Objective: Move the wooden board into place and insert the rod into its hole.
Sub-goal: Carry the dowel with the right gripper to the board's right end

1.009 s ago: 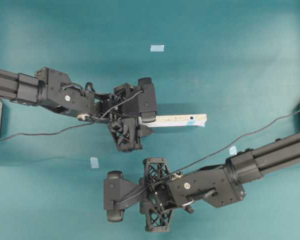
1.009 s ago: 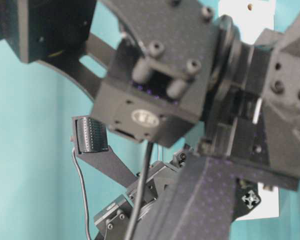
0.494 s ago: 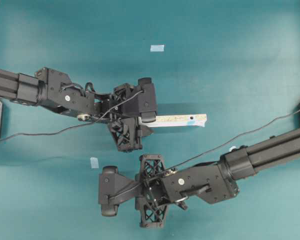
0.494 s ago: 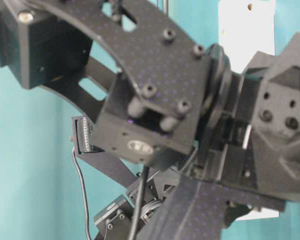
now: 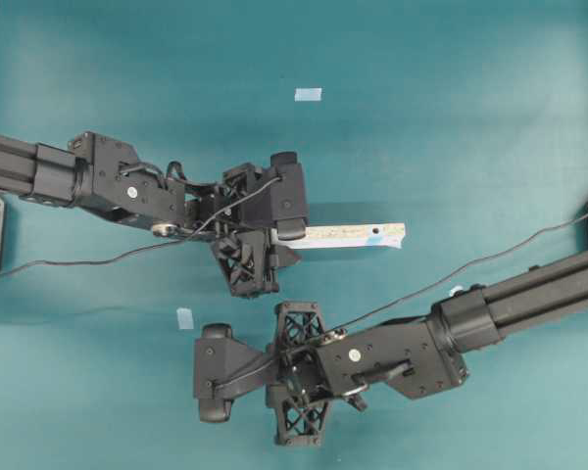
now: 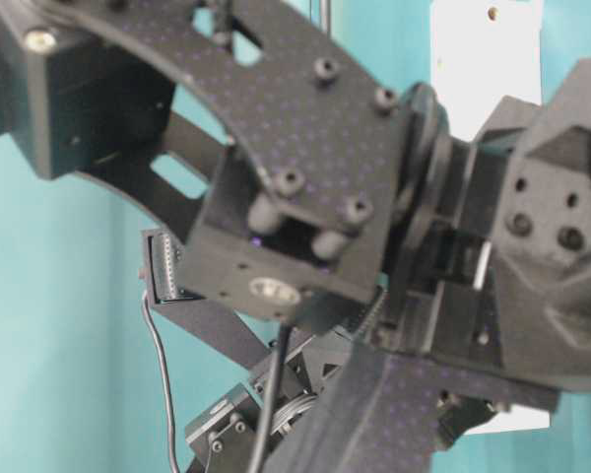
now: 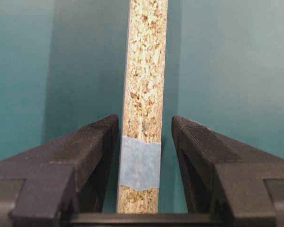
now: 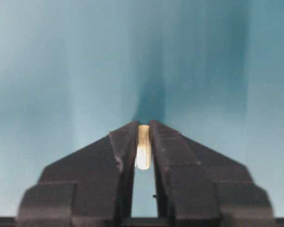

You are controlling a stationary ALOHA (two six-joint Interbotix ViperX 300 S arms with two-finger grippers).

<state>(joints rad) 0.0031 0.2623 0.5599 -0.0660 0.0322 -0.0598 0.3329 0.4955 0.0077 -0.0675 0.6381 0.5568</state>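
Observation:
The wooden board (image 5: 348, 235) is a pale speckled strip pointing right from my left gripper (image 5: 290, 235). The hole (image 5: 374, 236) shows as a small dot near its right end. In the left wrist view the board (image 7: 144, 71) stands between the jaws with a blue tape band. A narrow gap shows on each side, so the left gripper (image 7: 144, 142) is open around it. My right gripper (image 5: 210, 377) is below and left of the board. In the right wrist view the right gripper (image 8: 143, 137) is shut on the cream rod (image 8: 143, 147) at its fingertips, above bare teal surface.
Small pale-blue tape squares lie on the teal table, one at the top middle (image 5: 308, 95), one left of the right gripper (image 5: 184, 318) and one by the right arm (image 5: 456, 292). In the table-level view the arms fill the frame, with the board (image 6: 488, 59) behind them.
The right arm has shifted a little left and towards the board, holding the rod. The left gripper and the board have not moved.

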